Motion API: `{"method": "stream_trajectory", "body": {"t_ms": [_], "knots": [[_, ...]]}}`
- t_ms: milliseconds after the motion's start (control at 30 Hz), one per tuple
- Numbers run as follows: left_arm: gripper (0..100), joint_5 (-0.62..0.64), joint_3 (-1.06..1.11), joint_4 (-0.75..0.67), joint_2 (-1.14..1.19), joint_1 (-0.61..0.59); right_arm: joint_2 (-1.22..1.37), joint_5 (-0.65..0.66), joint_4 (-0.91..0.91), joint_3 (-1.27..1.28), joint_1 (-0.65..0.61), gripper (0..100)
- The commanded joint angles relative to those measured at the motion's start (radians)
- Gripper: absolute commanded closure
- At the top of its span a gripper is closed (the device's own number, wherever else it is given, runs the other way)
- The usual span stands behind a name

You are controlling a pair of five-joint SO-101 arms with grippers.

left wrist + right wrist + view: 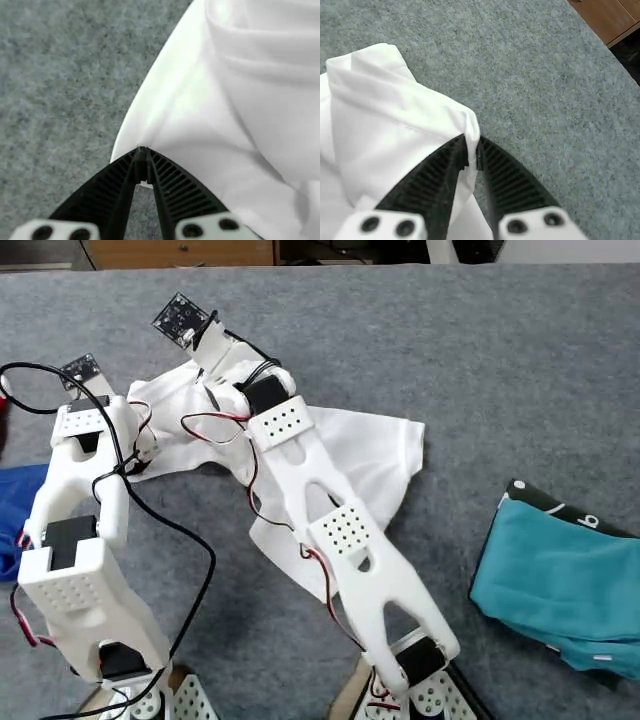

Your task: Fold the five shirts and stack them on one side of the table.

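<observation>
1 teal fabric shirt [560, 580] lies folded at 4 o'clock; left hand [142, 167] and right hand [471, 150] each clamp an edge of the rumpled white fabric shirt [370, 455], so most folding seems left.

high cam fixed overhead, looks down on grey table [500, 370] from the arm-base side, wide framing, 2 wrist cams point down past left gripper [142, 152] and right gripper [471, 142], very close, all 3 share white shirt [375, 455] plus grey table
</observation>
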Motion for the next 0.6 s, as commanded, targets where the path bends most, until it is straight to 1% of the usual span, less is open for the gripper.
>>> {"method": "stream_trajectory", "body": {"t_ms": [0,133,333,567], "knots": [[98,-0.012,0.015,0.018,-0.005,-0.026,-0.139,-0.009,-0.014,-0.051,0.016,99.4],[98,-0.103,0.051,0.018,-0.033,-0.028,-0.139,-0.009,-0.014,-0.051,0.015,99.4],[98,-0.244,0.210,0.009,-0.151,-0.032,-0.139,-0.009,-0.014,-0.051,0.010,99.4],[98,-0.356,0.359,0.008,-0.272,-0.124,-0.140,-0.009,-0.014,-0.050,0.001,99.4]]}}
